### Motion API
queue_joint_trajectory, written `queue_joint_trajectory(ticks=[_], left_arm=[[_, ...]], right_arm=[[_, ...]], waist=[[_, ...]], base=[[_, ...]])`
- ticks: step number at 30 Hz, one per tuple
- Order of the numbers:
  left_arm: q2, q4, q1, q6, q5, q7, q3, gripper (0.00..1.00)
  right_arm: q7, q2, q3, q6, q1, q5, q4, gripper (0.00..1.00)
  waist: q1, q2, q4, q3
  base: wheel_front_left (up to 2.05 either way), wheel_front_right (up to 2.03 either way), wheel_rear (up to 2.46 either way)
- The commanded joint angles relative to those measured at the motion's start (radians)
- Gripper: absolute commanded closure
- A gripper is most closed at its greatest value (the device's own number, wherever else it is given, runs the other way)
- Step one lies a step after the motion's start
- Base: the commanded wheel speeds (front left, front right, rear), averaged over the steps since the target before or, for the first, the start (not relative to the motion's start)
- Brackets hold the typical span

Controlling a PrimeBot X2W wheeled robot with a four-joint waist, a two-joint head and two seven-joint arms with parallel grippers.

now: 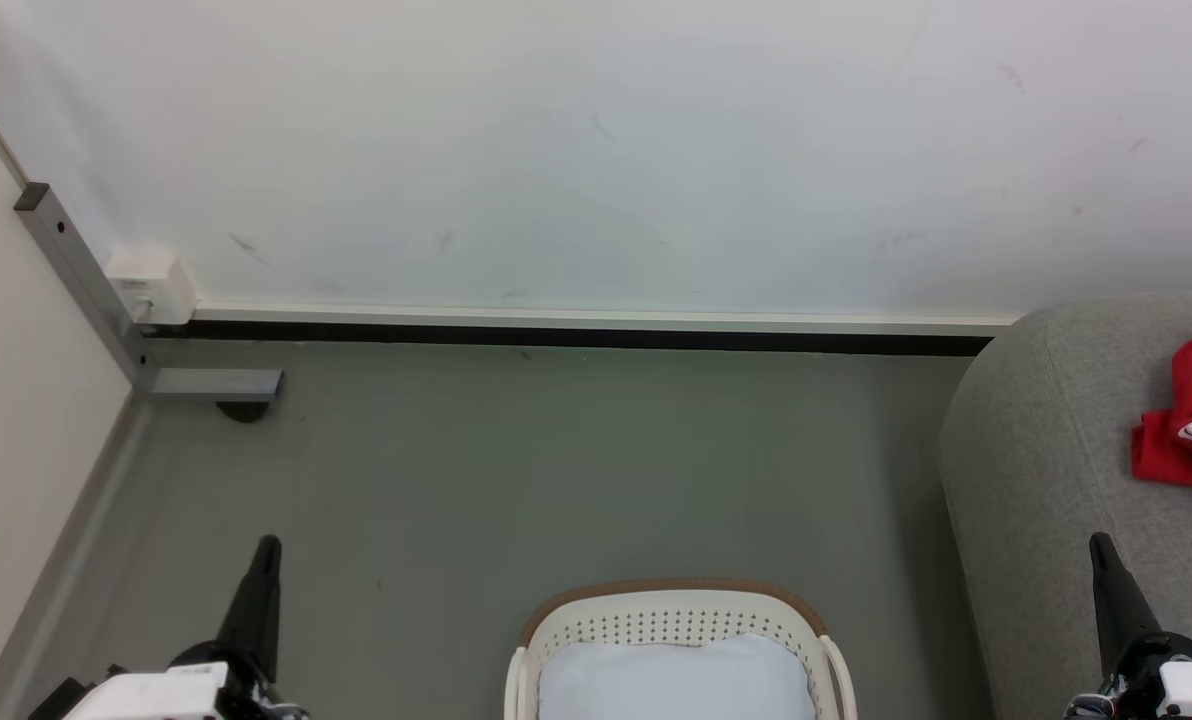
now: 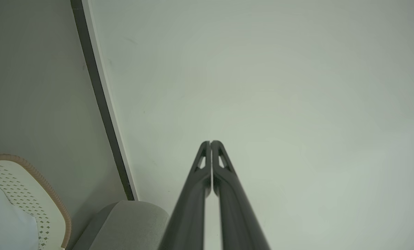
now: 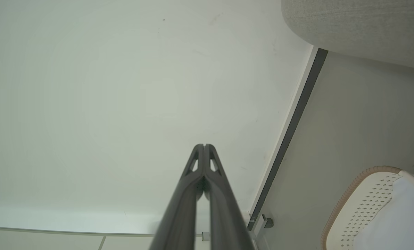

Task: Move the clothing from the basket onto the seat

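Observation:
A crumpled red garment with white trim (image 1: pixel 1191 415) lies on the grey seat (image 1: pixel 1046 470) at the right edge of the head view. The cream basket (image 1: pixel 676 612) with its brown rim stands on the floor at bottom centre, and a pale bluish-white cloth (image 1: pixel 676 680) lies inside it. My left gripper (image 1: pixel 267 545) rises at the lower left, its fingers (image 2: pixel 210 143) pressed together on nothing. My right gripper (image 1: pixel 1099 542) rises at the lower right in front of the seat, its fingers (image 3: pixel 204 146) likewise closed and empty. Both point toward the wall.
A white wall (image 1: pixel 596 150) with a dark baseboard (image 1: pixel 556 335) runs across the back. A metal post (image 1: pixel 81 280) with a white box (image 1: pixel 151 283) stands in the left corner. Grey floor (image 1: pixel 556 470) lies between the basket and the wall.

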Motion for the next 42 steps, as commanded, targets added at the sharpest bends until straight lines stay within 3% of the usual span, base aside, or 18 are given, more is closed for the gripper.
queue_joint_trajectory(ticks=[1, 42], left_arm=[[0.002, -0.003, -0.008, -0.005, -0.014, 0.004, 0.001, 1.0], [0.002, -0.003, -0.008, -0.005, -0.014, 0.003, 0.001, 1.0]], right_arm=[[0.003, -0.008, -0.004, -0.002, -0.013, 0.001, -0.005, 1.0], [0.004, -0.008, -0.004, -0.002, -0.013, 0.001, -0.006, 1.0]], waist=[[0.0, 0.0, 0.0, 0.0], [0.0, 0.0, 0.0, 0.0]], base=[[0.0, 0.0, 0.0], [0.0, 0.0, 0.0]])
